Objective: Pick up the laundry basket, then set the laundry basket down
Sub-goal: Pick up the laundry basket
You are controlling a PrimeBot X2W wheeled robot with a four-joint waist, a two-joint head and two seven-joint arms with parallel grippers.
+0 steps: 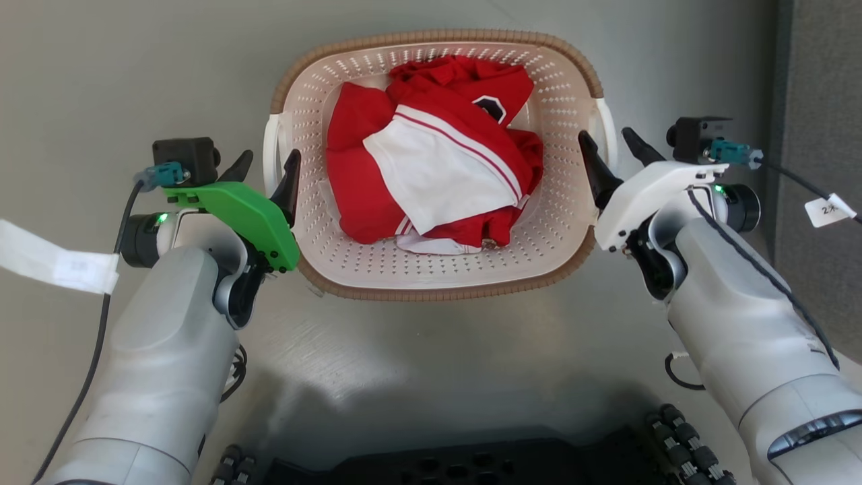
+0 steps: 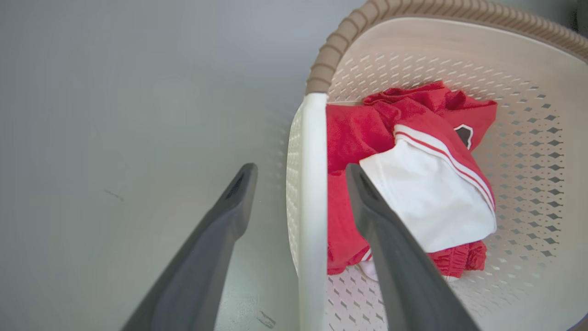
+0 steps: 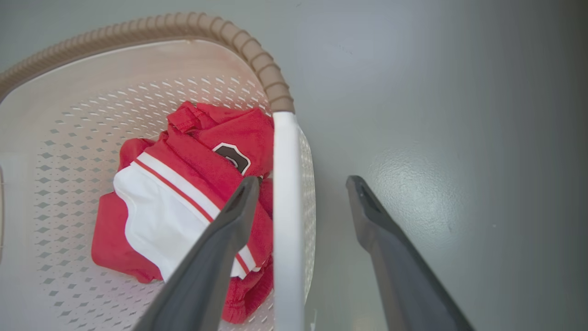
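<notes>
Laundry basket (image 1: 431, 291) straddled by parted jaws

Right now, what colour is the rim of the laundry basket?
The rim is brown, woven-looking; head view shows it best.

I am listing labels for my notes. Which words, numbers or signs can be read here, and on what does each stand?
"2X", the rest unreadable: white tag on the cable.
Print too blurred to read: white paper strip at the head view's left edge.
Black-and-white badge on the red garment: too blurred to read.
</notes>
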